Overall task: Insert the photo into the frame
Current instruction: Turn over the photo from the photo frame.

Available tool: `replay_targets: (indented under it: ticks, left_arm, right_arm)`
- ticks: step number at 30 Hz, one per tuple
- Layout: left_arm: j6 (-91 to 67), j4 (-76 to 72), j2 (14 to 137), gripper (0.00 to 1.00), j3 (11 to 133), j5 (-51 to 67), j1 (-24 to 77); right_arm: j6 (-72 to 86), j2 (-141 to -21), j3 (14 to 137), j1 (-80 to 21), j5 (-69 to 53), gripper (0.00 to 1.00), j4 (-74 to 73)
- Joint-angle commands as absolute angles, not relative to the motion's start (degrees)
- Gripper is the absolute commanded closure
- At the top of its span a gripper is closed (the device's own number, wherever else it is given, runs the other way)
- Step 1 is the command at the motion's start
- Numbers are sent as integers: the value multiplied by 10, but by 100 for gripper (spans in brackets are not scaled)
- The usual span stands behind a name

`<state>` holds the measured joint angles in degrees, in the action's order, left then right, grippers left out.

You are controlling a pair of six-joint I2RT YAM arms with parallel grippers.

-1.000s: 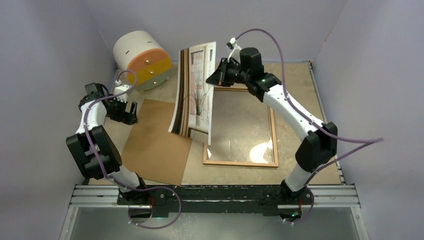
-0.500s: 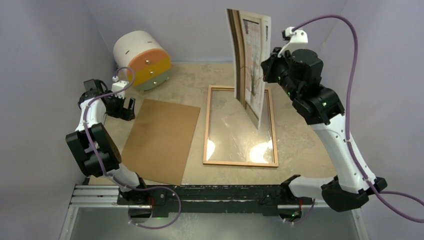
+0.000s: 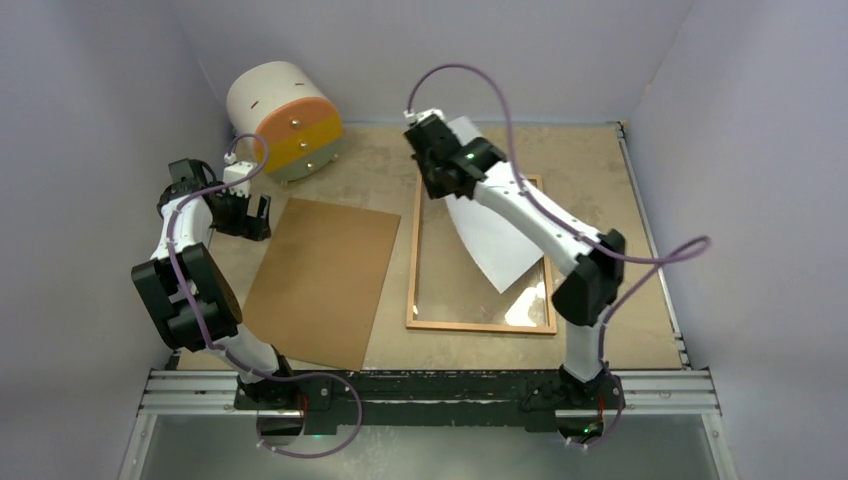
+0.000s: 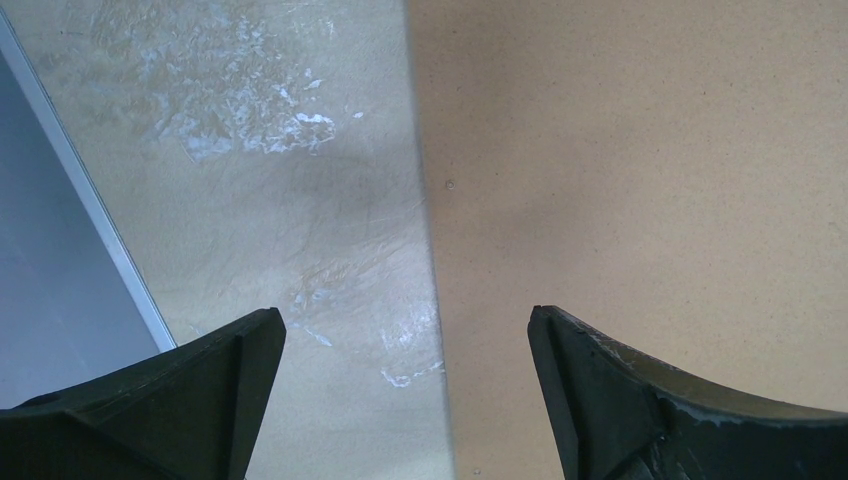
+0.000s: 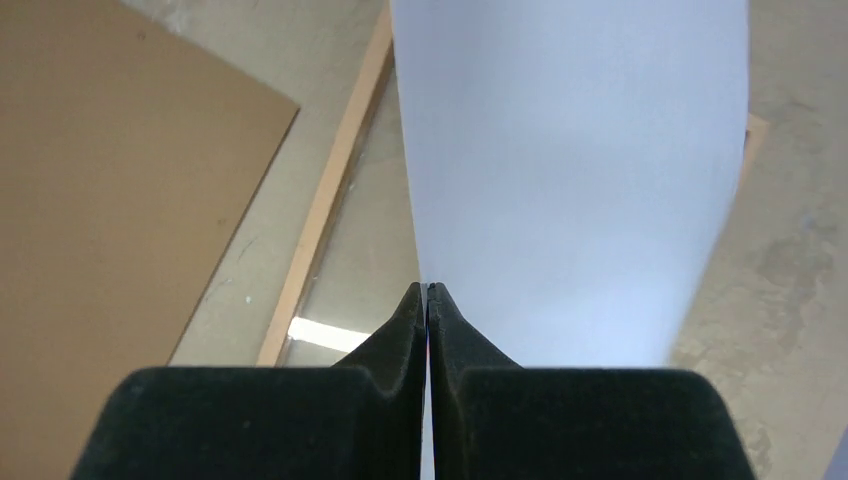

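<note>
Centrally in the overhead view, the right gripper (image 3: 430, 150) reaches across to the far end of the frame (image 3: 480, 326), its jaws pressed together on one edge of the photo (image 3: 495, 235). The sheet shows only its plain white back and slants from the far rail of the frame toward the near right part of the glass pane (image 3: 450, 270); whether its lower corner touches the glass cannot be told. The right wrist view confirms the grip: the right gripper (image 5: 427, 292) has its black fingers (image 5: 400, 330) closed flat against each other with the thin paper edge between them, and the photo (image 5: 570, 180) curves away from them above the frame's orange-brown left rail (image 5: 330, 190). The frame lies flat on the mottled beige table (image 3: 600, 200), right of centre, with a bright light reflection near its near right corner. Just beside it on the left, apart from it, lies the brown backing board (image 3: 320, 280), also seen at the left of the right wrist view (image 5: 110, 200). The left gripper (image 3: 250, 215) hangs over the far left corner of that board, holding nothing. In the left wrist view the left gripper (image 4: 405, 325) stands with jaws spread wide, straddling the board's edge (image 4: 650, 180) and bare table (image 4: 250, 200). A white drum (image 3: 285, 115) with an orange and yellow face lies at the far left.
</note>
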<state>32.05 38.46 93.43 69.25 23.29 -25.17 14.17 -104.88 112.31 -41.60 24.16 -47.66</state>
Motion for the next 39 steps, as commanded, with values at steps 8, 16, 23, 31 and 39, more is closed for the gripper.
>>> replay_targets:
  ticks: [8,16,23,31,39]
  left_arm:
    - [318,372,920,0,692,232,-254]
    - [329,368,915,0,686,227,-254]
    - [335,371,916,0,684,240,-254]
    - [342,369,915,0,673,243,-254]
    - [354,368,910,0,668,243,-254]
  right_arm:
    - [357,-1248,1291,-451,162,100,-610]
    - [571,-1206,1189,-436,185,100,-562]
    - [703,-1138,1092,-437,245,100,-530]
    - [815,-1154,1101,-455,278,100,-522]
    - [849,-1171,1145,-456,329,100,-578]
